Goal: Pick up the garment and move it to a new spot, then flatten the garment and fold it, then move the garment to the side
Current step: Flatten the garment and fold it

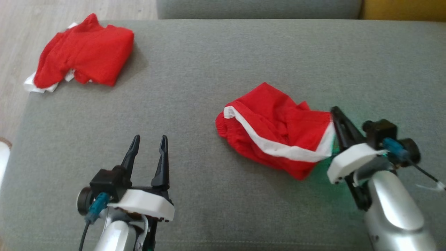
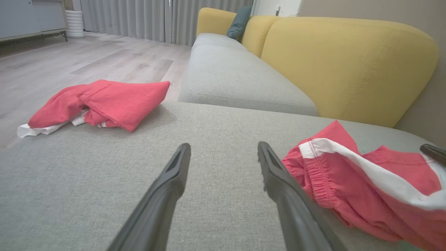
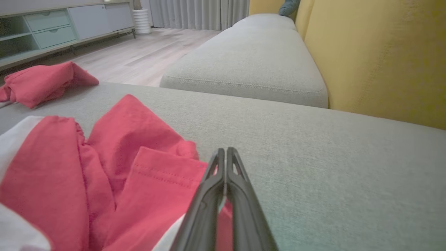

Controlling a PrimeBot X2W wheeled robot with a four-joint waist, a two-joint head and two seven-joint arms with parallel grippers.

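Note:
The garment (image 1: 275,130), red shorts with a white stripe, lies crumpled on the grey cushion (image 1: 209,62) right of centre. My right gripper (image 1: 336,113) is at its right hem. In the right wrist view this gripper (image 3: 225,150) is shut, with a fold of the garment (image 3: 104,181) pinched between the fingers low down. My left gripper (image 1: 148,143) rests open on bare cushion to the garment's left, holding nothing. In the left wrist view the open left gripper (image 2: 223,150) has the garment (image 2: 366,181) just beyond its right finger.
A second red garment (image 1: 83,52) with white trim lies folded at the cushion's far left corner, near the edge over the wooden floor (image 1: 21,42). A yellow backrest (image 2: 348,62) rises behind the seat. A further grey seat cushion (image 3: 251,59) lies beyond.

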